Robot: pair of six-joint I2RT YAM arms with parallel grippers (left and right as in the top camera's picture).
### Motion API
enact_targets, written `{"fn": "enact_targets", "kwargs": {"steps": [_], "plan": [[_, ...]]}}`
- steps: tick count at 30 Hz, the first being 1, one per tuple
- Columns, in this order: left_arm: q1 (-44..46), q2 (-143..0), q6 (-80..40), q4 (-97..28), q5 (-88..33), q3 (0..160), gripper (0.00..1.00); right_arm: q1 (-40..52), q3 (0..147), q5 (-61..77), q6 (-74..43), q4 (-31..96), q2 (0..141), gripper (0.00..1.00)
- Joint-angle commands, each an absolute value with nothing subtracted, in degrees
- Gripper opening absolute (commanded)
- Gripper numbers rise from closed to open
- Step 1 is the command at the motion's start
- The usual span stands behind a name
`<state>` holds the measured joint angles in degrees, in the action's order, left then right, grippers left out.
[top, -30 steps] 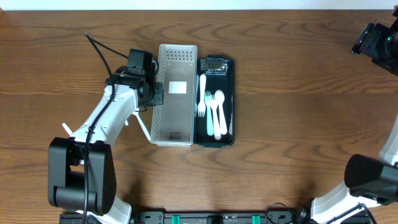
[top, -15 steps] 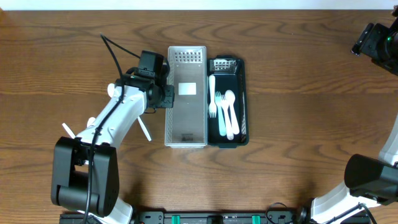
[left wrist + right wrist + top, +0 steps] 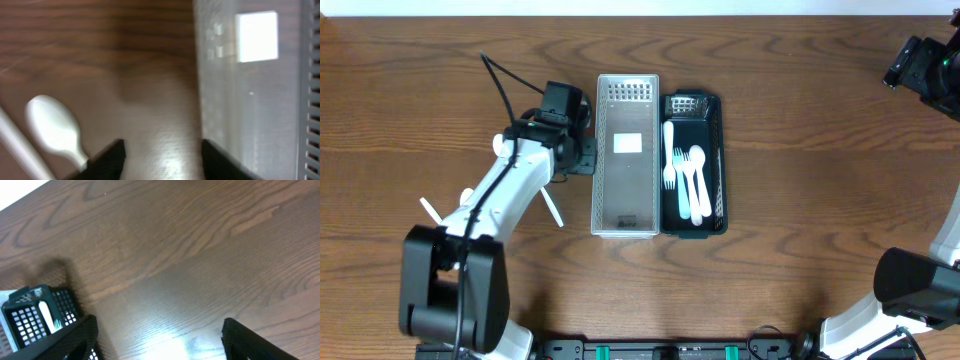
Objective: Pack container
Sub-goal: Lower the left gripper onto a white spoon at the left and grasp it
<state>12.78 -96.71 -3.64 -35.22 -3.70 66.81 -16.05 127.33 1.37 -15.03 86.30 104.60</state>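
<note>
A: How far is the packing getting?

B: Partway, by my reading. Left of the clear tray [image 3: 625,155], white spoons are lying loose on the surface [image 3: 800,250], not yet packed. Against the tray's right side, the black container [image 3: 717,165] is already holding white cutlery [image 3: 685,180], forks and a spoon side by side. The tray itself is carrying only a white label.

A: And the claws?

B: The left claw [image 3: 584,157] is hovering just beside the tray's left wall, jaws standing moderately apart and gripping nothing. A spoon is lying near it, further left of the tray. The right claw [image 3: 160,337] is hanging far right of the tray, jaws spread wide and empty.

A: What is remaining?

B: Probably collecting the loose spoons, then closing up. Whether the tray is serving as the lid, I cannot tell.
</note>
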Motion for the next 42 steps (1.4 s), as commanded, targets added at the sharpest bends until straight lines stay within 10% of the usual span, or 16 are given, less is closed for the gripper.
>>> {"fn": "enact_targets", "kwargs": {"steps": [1, 24, 42], "plan": [[10.15, -89.21, -3.36, -38.15, 1.91, 68.31, 0.61, -15.68, 127.44, 1.54, -14.48, 86.54, 104.27, 0.84], [-32.99, -77.34, -20.71, -61.76, -0.36, 68.25, 0.85, -15.68, 127.44, 1.54, -12.93, 87.88, 104.27, 0.84], [-35.73, -98.3, -18.9, -52.8, -0.82, 67.55, 0.88, -15.68, 127.44, 1.52, -12.34, 88.07, 104.27, 0.84]]}}
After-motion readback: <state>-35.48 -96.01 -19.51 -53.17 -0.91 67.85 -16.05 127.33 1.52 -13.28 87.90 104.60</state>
